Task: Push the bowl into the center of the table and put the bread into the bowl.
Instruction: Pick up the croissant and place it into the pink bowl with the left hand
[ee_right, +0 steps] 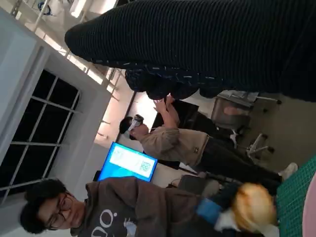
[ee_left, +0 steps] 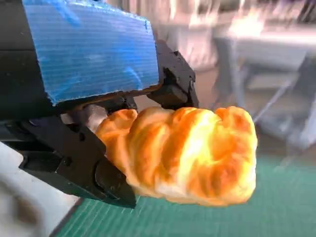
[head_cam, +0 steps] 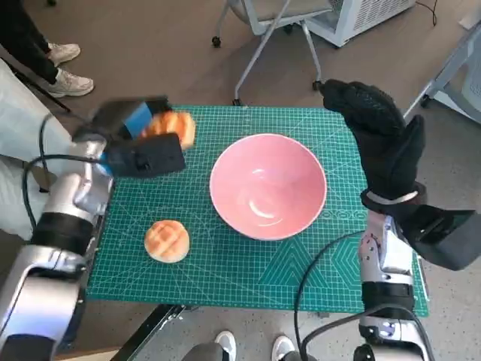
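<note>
We're pinching the bread [ee_left: 182, 153] in our left hand [head_cam: 139, 143] fingers [ee_left: 74, 163] at ten o'clock of the bowl [head_cam: 268, 186]; it's looking soft and light, so we're gripping its sides gently.

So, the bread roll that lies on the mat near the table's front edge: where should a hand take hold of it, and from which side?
Probably from above: the roll is a low dome lying flat on the mat, so fingers should close on its opposite sides, near the base. The left hand already holds another bread.
</note>
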Controlling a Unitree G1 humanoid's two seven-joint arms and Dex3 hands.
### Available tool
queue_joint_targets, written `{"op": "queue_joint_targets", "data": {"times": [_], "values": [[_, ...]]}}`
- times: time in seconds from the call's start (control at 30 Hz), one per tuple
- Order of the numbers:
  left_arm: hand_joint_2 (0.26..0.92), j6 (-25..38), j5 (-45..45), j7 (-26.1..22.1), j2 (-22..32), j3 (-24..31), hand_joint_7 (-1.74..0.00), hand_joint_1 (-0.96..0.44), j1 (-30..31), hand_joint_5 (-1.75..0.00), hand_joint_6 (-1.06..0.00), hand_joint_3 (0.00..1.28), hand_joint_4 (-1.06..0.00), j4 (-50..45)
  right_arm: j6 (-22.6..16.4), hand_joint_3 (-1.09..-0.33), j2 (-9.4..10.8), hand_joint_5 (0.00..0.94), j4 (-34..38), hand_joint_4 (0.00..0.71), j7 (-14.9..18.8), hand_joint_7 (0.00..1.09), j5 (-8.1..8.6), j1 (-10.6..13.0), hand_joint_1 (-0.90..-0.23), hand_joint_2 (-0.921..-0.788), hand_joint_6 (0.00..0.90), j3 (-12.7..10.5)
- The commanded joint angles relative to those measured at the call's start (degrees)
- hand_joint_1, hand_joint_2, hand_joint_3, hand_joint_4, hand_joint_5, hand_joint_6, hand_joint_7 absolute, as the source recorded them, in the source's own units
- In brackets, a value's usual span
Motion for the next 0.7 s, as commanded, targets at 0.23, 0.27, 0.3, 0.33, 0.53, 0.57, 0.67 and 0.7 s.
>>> {"op": "queue_joint_targets", "data": {"times": [0.23,0.27,0.3,0.33,0.53,0.57,0.67,0.7], "values": [[0.911,-1.6,-3.0,-2.8,-2.0,2.7,-1.13,0.00,9.7,-1.04,-0.67,0.02,-0.78,-26.4,0.4,-0.736,-0.2,0.000,1.3,0.205,1.2,0.62,0.54,1.1,-0.658,-0.921,0.017,-0.1],[0.911,-1.7,-2.8,-3.2,-2.2,2.4,-1.14,0.00,10.0,-1.04,-0.67,0.02,-0.78,-27.3,0.4,-0.736,-0.2,0.000,1.4,0.205,1.3,0.62,0.56,1.1,-0.658,-0.921,0.016,-0.1],[0.911,-2.3,-2.4,-3.3,-2.6,1.8,-1.14,0.00,10.1,-1.04,-0.67,0.02,-0.79,-27.9,0.3,-0.736,-0.2,0.000,1.5,0.205,1.3,0.62,0.57,1.1,-0.658,-0.921,0.016,-0.1],[0.910,-3.0,-1.8,-3.5,-3.0,0.8,-1.14,0.00,10.2,-1.02,-0.68,0.02,-0.79,-28.5,0.3,-0.735,-0.2,0.000,1.6,0.203,1.4,0.62,0.61,1.1,-0.658,-0.921,0.015,-0.2],[0.909,-4.2,0.7,-5.2,-5.3,-2.3,-1.14,0.00,10.2,-1.00,-0.68,0.01,-0.81,-29.2,0.5,-0.734,-0.2,0.000,1.1,0.197,1.9,0.62,1.01,1.5,-0.659,-0.921,0.011,-0.3],[0.909,-4.4,1.2,-5.4,-5.7,-2.9,-1.14,0.00,10.0,-1.00,-0.68,0.01,-0.81,-28.8,0.5,-0.734,-0.3,0.000,1.0,0.197,2.0,0.62,1.05,1.6,-0.660,-0.921,0.011,-0.3],[0.910,-4.7,1.9,-6.7,-7.4,-4.6,-1.14,0.00,9.4,-1.00,-0.68,0.01,-0.81,-27.0,0.5,-0.734,-0.4,0.000,0.6,0.197,2.0,0.62,1.06,1.9,-0.657,-0.921,0.011,-0.3],[0.913,-4.8,2.1,-7.0,-7.9,-5.1,-1.15,0.00,9.3,-1.01,-0.67,0.01,-0.80,-26.4,0.4,-0.734,-0.4,0.000,0.5,0.197,2.0,0.62,1.07,2.0,-0.653,-0.921,0.012,-0.3]]}}
